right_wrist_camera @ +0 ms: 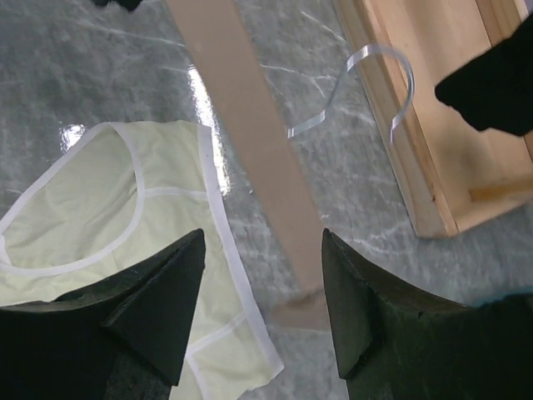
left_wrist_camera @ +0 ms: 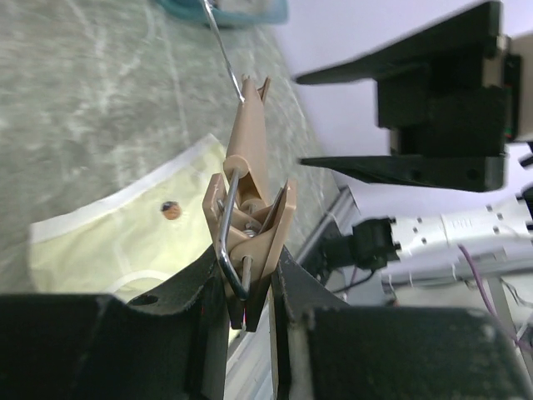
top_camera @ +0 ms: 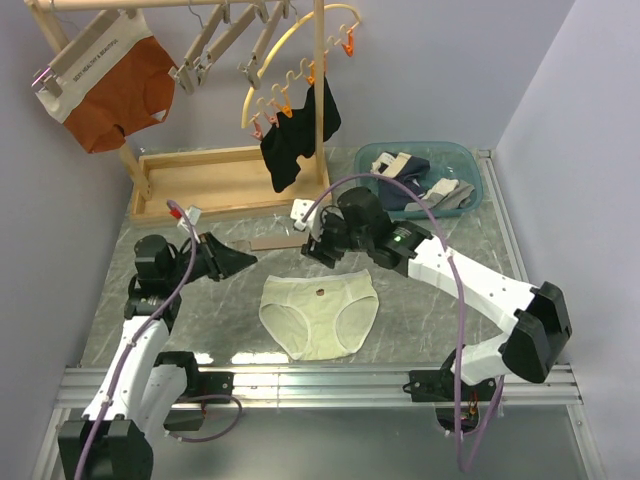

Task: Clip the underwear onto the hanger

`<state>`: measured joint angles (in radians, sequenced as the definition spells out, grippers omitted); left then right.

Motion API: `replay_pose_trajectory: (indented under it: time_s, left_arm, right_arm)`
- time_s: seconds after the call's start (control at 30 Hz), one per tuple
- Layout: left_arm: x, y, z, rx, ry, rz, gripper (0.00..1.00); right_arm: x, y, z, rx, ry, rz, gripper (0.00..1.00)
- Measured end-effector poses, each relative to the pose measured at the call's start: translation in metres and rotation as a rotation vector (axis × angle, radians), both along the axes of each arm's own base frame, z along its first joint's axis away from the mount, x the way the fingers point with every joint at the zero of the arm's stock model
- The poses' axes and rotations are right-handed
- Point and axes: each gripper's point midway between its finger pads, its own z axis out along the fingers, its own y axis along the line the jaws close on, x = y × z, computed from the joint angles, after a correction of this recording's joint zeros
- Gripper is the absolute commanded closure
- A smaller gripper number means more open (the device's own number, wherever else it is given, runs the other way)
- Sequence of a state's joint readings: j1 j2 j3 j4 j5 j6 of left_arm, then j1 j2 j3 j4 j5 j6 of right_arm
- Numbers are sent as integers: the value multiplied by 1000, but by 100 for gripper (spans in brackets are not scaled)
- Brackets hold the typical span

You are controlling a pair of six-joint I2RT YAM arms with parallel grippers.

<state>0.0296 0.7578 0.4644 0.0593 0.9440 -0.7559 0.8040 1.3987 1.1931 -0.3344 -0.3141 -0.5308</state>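
The pale cream-yellow underwear [top_camera: 320, 312] lies flat on the table, waistband towards the back, and shows in the left wrist view [left_wrist_camera: 125, 242] and the right wrist view [right_wrist_camera: 125, 208]. The light-wood hanger [top_camera: 278, 242] is held up above the table, just behind the waistband. My left gripper [top_camera: 238, 262] is shut on the clip at the hanger's left end [left_wrist_camera: 250, 217], with the bar running away from it. My right gripper [top_camera: 318, 247] is open, its jaws [right_wrist_camera: 262, 275] straddling the hanger bar [right_wrist_camera: 250, 142] near its right end, just above it. The metal hook [right_wrist_camera: 358, 92] points towards the wooden tray.
A wooden tray [top_camera: 215, 180] stands behind the hanger. A blue basin [top_camera: 470, 175] with socks is at the back right. On the rack above hang rust-orange briefs [top_camera: 115, 85], spare wood hangers [top_camera: 230, 40] and a black garment [top_camera: 300, 130] on a yellow hoop.
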Motion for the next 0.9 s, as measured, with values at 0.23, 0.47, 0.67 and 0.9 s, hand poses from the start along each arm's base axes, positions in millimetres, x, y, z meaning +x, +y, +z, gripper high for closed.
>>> replay_pose_trajectory:
  time_s: [0.23,0.47,0.67,0.9]
  left_arm:
    - [-10,-23,4,-33,-32,-111,100]
    - [-13,-28,9,-50,-84,-140,100]
    - [-10,-26,1,-10,-72,-130,40]
    - [14,-16,18,180,-117,-110,10]
  right_arm:
    - [-1,18,-24,-76,-51,102,35]
    - [2,19,-30,-115,-98,143,76]
    - [3,16,-36,-147,-117,152,100]
    - [11,11,-43,-195,-158,148,100]
